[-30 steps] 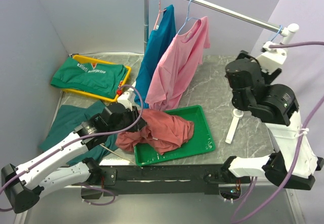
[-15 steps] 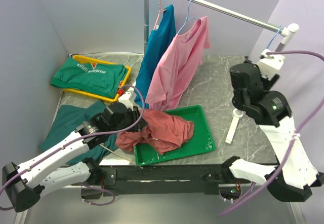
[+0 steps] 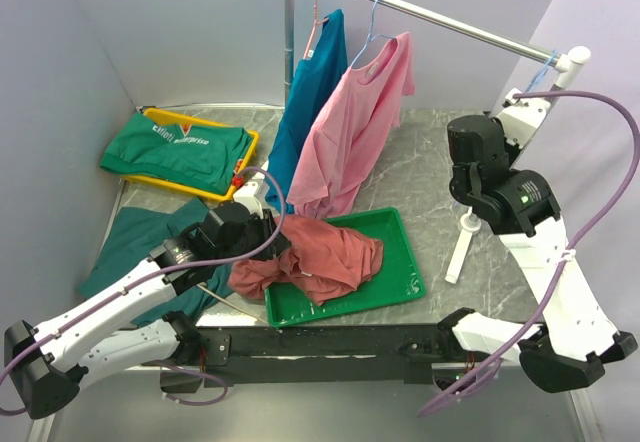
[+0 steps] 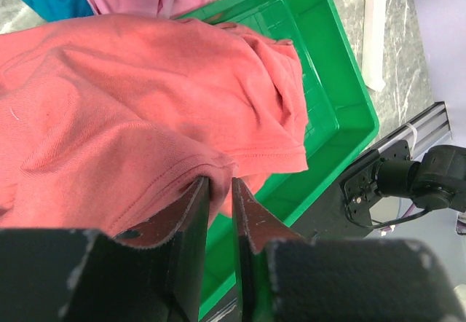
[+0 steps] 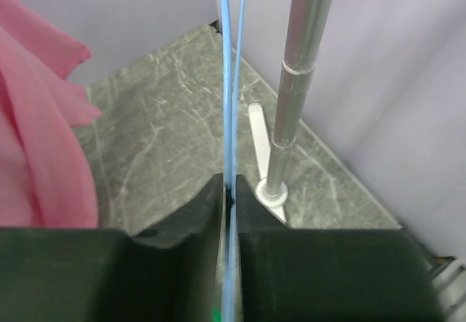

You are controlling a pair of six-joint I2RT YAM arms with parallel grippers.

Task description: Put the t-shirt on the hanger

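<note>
The salmon-red t-shirt (image 3: 322,255) lies bunched, half in the green tray (image 3: 403,280) and half over its left edge. My left gripper (image 3: 272,245) is at the shirt's left side. In the left wrist view, the left gripper (image 4: 220,185) is part open around a fold of the t-shirt (image 4: 131,103) near its hem. The light blue hanger (image 3: 545,65) hangs by its hook at the rail's right end, its body hidden behind my right arm. My right gripper (image 3: 524,102) reaches up to it. In the right wrist view, the right gripper (image 5: 230,188) is shut on the hanger's thin wires (image 5: 230,81).
A pink t-shirt (image 3: 355,132) and a teal-blue one (image 3: 310,92) hang on the rail (image 3: 430,12). The rail's right post (image 5: 298,81) stands just beside my right gripper. A yellow tray with a green shirt (image 3: 180,147) sits at the back left. A dark green garment (image 3: 130,242) lies beside it.
My right arm has moved down a little at the hanger, and its jaws have closed on the blue wire. The left arm and the t-shirt have stayed put.
</note>
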